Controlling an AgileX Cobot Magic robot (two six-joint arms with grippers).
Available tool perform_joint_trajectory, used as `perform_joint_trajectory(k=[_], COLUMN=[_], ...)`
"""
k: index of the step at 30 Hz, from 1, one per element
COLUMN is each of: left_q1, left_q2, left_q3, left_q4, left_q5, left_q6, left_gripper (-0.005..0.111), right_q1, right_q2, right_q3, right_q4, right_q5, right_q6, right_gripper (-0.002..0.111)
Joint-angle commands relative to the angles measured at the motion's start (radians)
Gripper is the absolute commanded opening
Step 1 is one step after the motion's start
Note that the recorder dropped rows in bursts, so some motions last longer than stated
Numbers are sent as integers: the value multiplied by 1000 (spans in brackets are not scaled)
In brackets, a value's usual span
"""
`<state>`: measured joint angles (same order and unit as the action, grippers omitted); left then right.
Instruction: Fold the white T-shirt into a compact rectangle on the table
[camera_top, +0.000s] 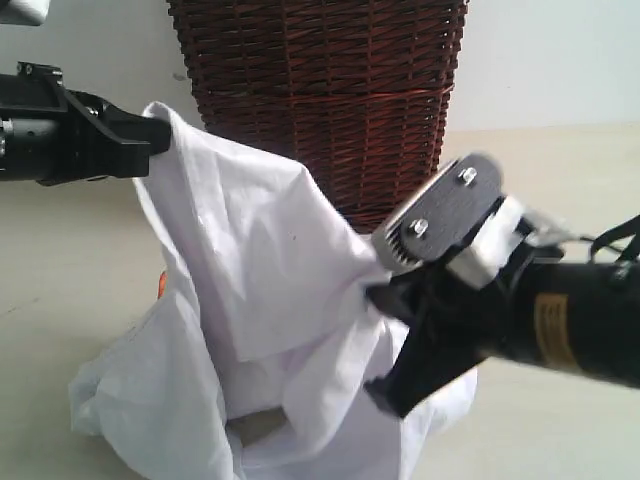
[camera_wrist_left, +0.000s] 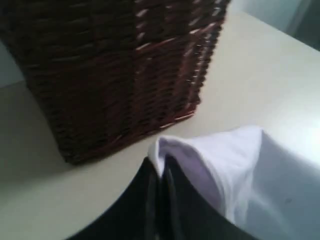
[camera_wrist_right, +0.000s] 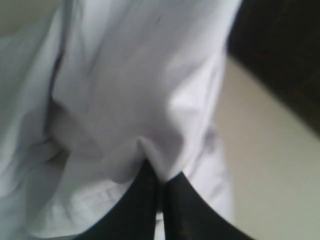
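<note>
The white T-shirt (camera_top: 250, 290) hangs bunched between my two grippers above the pale table (camera_top: 60, 260), its lower part heaped on the tabletop. A sliver of orange (camera_top: 160, 284) peeks out at its left edge. My left gripper (camera_top: 160, 132) is shut on a high corner of the cloth; in the left wrist view the T-shirt (camera_wrist_left: 220, 160) is pinched at the gripper (camera_wrist_left: 160, 162). My right gripper (camera_top: 385, 300) is shut on a lower fold, and the right wrist view shows the T-shirt (camera_wrist_right: 135, 85) caught at the gripper (camera_wrist_right: 161, 176). The chest letters are hidden.
A tall dark brown wicker basket (camera_top: 320, 90) stands right behind the shirt, also filling much of the left wrist view as the basket (camera_wrist_left: 110, 70). Bare table (camera_top: 560, 170) lies to the right of it and bare tabletop (camera_wrist_left: 260, 75) beside it.
</note>
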<state>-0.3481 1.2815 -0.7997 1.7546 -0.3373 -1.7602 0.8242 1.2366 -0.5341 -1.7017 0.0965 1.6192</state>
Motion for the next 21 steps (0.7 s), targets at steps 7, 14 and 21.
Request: perform_joint_trajectory(k=[7, 14, 21], left_q1=[-1, -1, -1], left_q2=[-13, -114, -229], left_q3=[-194, -341, -371], left_q4=[-10, -10, -10], left_q5=[74, 148, 274], left_q6=[60, 263, 600], left_gripper=[0, 0, 0], right_q1=[2, -13, -63], right_q2=[-191, -167, -165], right_q3=[-264, -481, -606], right_q4=[444, 562, 548], right_q5=[429, 589, 590], right_q6=[-669, -997, -1070], right_gripper=[0, 0, 0])
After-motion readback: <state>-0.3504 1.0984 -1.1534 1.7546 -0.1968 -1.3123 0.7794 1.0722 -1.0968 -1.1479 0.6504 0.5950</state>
